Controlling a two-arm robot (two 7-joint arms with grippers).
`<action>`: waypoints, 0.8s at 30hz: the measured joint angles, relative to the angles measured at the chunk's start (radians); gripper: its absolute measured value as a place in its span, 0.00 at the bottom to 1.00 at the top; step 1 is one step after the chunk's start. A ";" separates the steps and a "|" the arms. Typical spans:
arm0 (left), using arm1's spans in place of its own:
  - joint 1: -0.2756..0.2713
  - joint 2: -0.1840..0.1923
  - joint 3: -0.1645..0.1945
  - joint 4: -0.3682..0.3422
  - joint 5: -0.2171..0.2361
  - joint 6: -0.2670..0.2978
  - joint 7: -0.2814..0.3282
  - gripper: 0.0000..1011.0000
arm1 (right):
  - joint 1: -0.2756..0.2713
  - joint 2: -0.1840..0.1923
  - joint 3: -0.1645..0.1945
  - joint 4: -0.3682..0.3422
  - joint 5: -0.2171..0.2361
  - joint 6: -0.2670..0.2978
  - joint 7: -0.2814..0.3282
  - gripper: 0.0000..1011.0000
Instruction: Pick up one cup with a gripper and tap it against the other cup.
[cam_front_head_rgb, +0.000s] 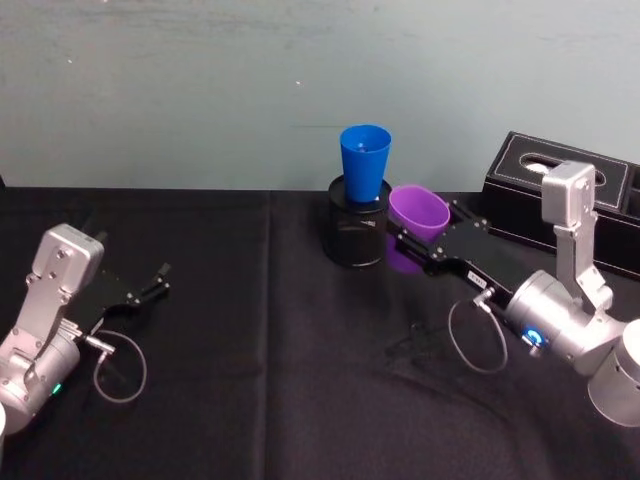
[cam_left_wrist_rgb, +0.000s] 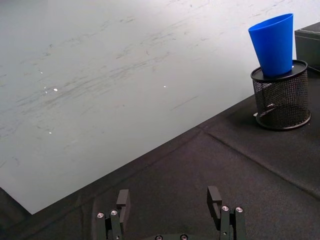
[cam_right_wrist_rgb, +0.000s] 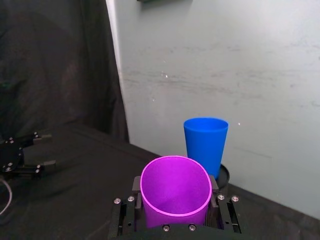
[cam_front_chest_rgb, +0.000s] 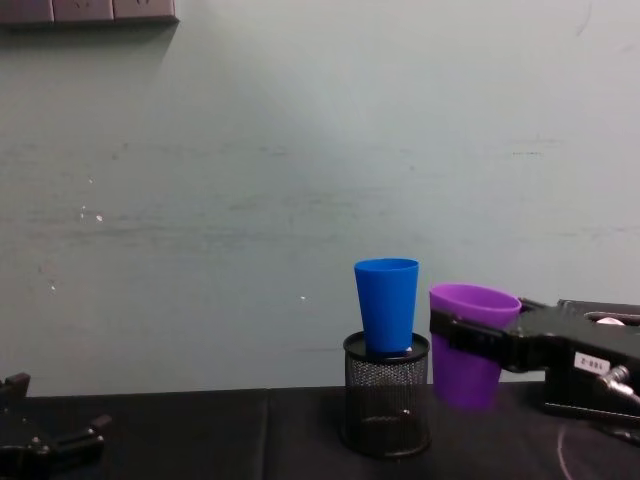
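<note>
The purple cup (cam_front_head_rgb: 418, 210) hangs off the table, upright, with my right gripper (cam_front_head_rgb: 414, 236) shut on its upper half. In the chest view the purple cup (cam_front_chest_rgb: 468, 350) sits just right of the blue cup (cam_front_chest_rgb: 388, 305), with a narrow gap between them. The blue cup (cam_front_head_rgb: 364, 160) stands upright on a black wire-mesh pen holder (cam_front_head_rgb: 357, 228). In the right wrist view the purple cup (cam_right_wrist_rgb: 175, 192) sits between my right gripper's fingers (cam_right_wrist_rgb: 136, 186), with the blue cup (cam_right_wrist_rgb: 205, 145) just beyond. My left gripper (cam_front_head_rgb: 155, 282) rests open at the table's left, far from both cups.
A black tissue box (cam_front_head_rgb: 560, 190) stands at the back right behind my right arm. The table is covered by a black cloth (cam_front_head_rgb: 260, 380), and a pale wall rises close behind it. A grey cable loop (cam_front_head_rgb: 475, 335) hangs from my right wrist.
</note>
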 joint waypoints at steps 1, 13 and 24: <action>0.000 0.000 0.000 0.000 0.000 0.000 0.000 1.00 | -0.007 0.003 -0.001 -0.003 0.004 0.003 0.000 0.72; 0.000 0.000 0.000 0.000 0.000 0.000 0.000 1.00 | -0.053 0.026 -0.009 -0.031 0.023 0.010 0.003 0.72; 0.000 0.000 0.000 0.000 0.000 0.000 0.000 1.00 | -0.094 0.041 -0.015 -0.032 0.016 -0.033 0.005 0.72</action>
